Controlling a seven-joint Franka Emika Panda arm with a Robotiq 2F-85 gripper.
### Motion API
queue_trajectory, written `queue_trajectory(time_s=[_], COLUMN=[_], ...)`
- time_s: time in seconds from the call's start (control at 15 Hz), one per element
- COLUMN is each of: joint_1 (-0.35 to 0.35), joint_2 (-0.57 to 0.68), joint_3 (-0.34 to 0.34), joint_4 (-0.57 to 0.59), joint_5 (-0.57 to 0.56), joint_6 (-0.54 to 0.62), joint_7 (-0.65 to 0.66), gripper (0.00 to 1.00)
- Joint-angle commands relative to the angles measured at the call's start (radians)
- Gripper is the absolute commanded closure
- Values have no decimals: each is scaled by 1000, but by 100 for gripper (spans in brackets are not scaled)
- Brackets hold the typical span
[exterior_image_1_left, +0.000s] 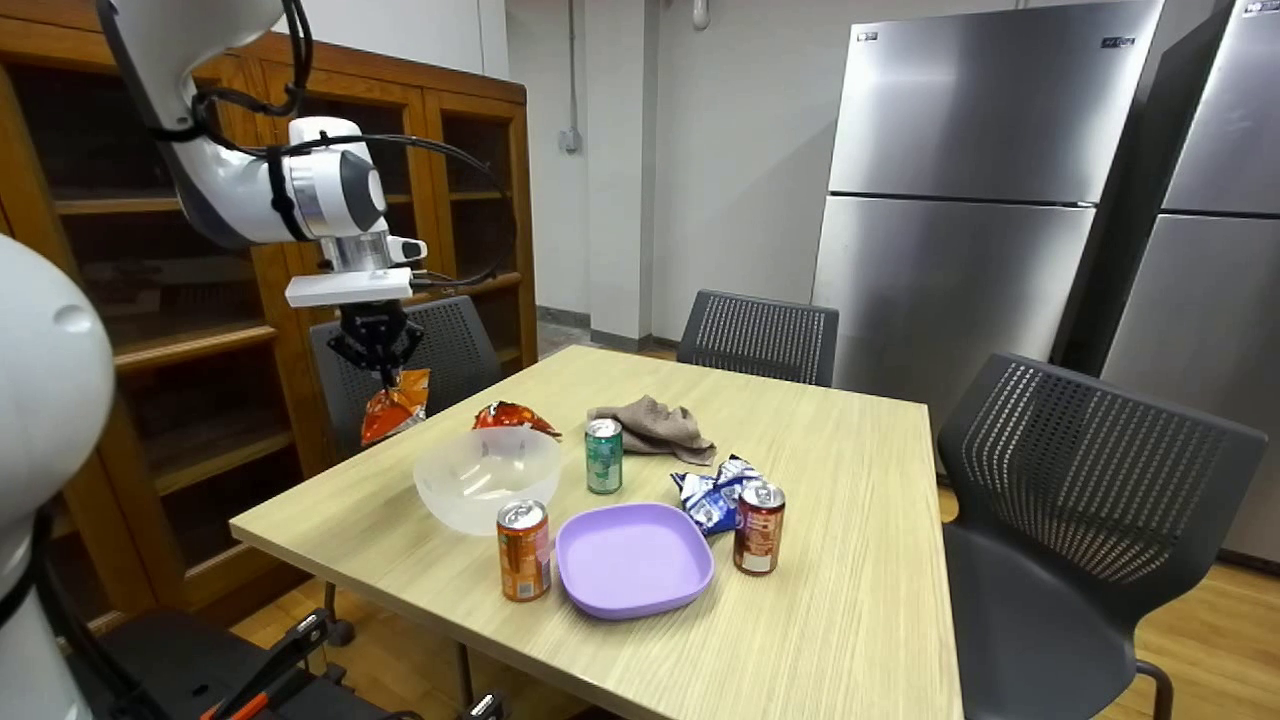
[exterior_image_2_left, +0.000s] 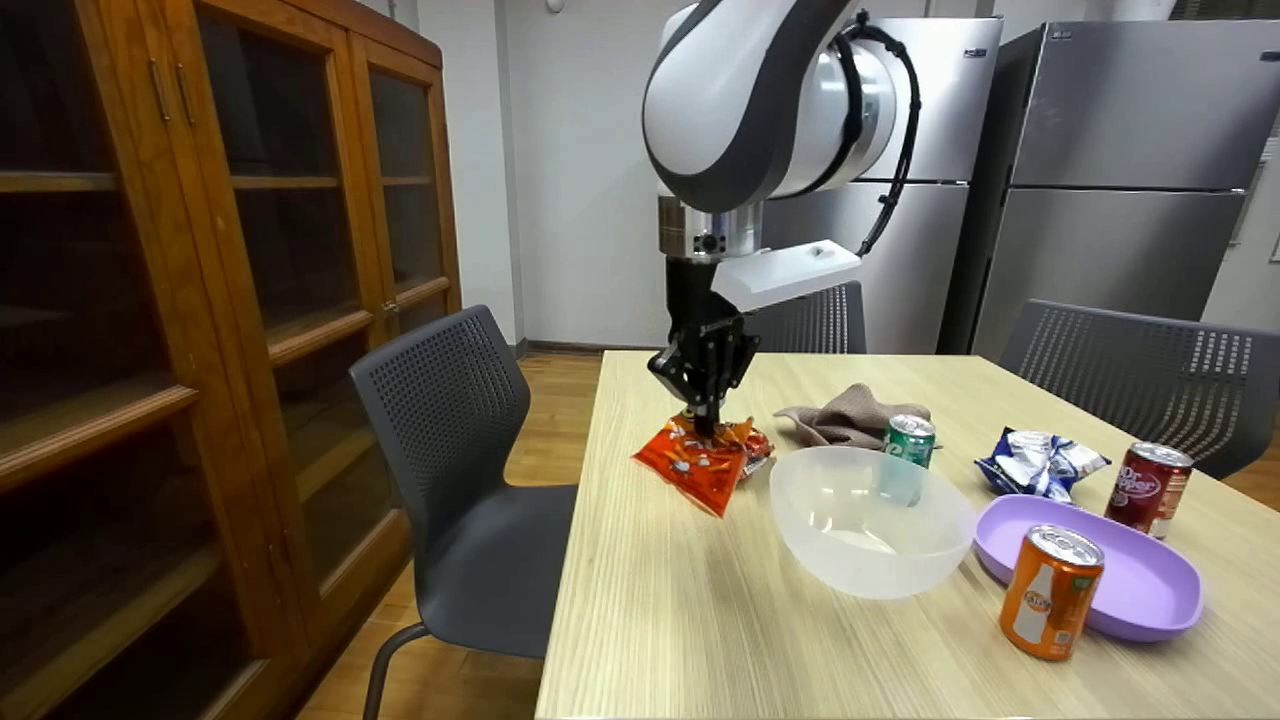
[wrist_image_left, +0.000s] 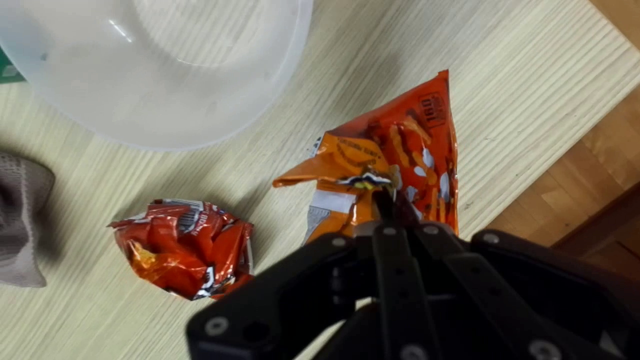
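The claw (exterior_image_2_left: 706, 427) is clamped on an orange-red snack packet (exterior_image_2_left: 684, 464), holding it above the surface (exterior_image_2_left: 660, 630) near an edge. A crumpled red packet (wrist_image_left: 182, 247) lies near it, and a translucent bowl (exterior_image_2_left: 855, 560) stands near both. In both exterior views a green can (exterior_image_1_left: 604, 458) stands near the bowl, with a brown cloth (exterior_image_1_left: 655, 427) nearby.

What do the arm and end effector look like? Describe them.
The arm is white and rounded with dark grey trim, a silver collar and black strapped-on cables. A flat white box sits above the black, angular end effector, which has silvery screws.
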Motion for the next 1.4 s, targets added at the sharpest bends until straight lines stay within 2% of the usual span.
queue_trajectory(time_s=[0.0,0.8,1.33], joint_1=[-39,-162,-205], joint_2=[-89,-206,-177], joint_3=[-8,-63,-85], joint_4=[-92,-282,-331], joint_5=[9,63,125], joint_6=[17,76,155], joint_7=[24,10,-1], gripper=[100,100,100])
